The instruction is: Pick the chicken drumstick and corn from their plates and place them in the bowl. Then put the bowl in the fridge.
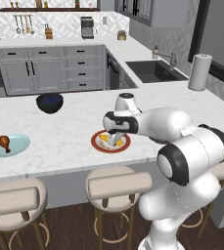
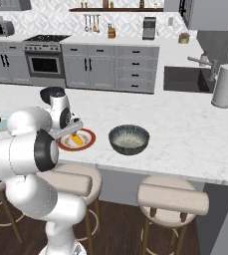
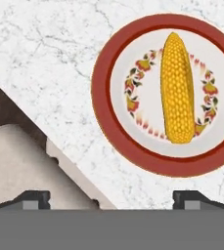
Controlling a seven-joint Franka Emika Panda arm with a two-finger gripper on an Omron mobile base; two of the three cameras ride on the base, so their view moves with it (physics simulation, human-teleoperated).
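Observation:
The yellow corn [image 3: 177,88] lies on the cream plate with the red-orange rim [image 3: 101,97], near the counter's front edge. My gripper [image 3: 112,200] hangs open just above that plate, empty, with the corn [image 1: 105,140] off to one side of its fingers. From the sides the gripper [image 1: 115,137] [image 2: 72,133] shows low over the plate [image 2: 87,145]. The chicken drumstick [image 1: 4,142] rests on the pale blue plate [image 1: 18,145] far to the left. The grey-blue bowl [image 2: 129,139] stands right of the corn plate. The fridge is out of view.
A dark navy bowl [image 1: 50,102] sits further back on the counter. Padded stools [image 1: 118,184] stand under the counter's front edge [image 3: 59,156]. A sink [image 2: 185,79] and a paper towel roll [image 2: 224,85] are at the back right.

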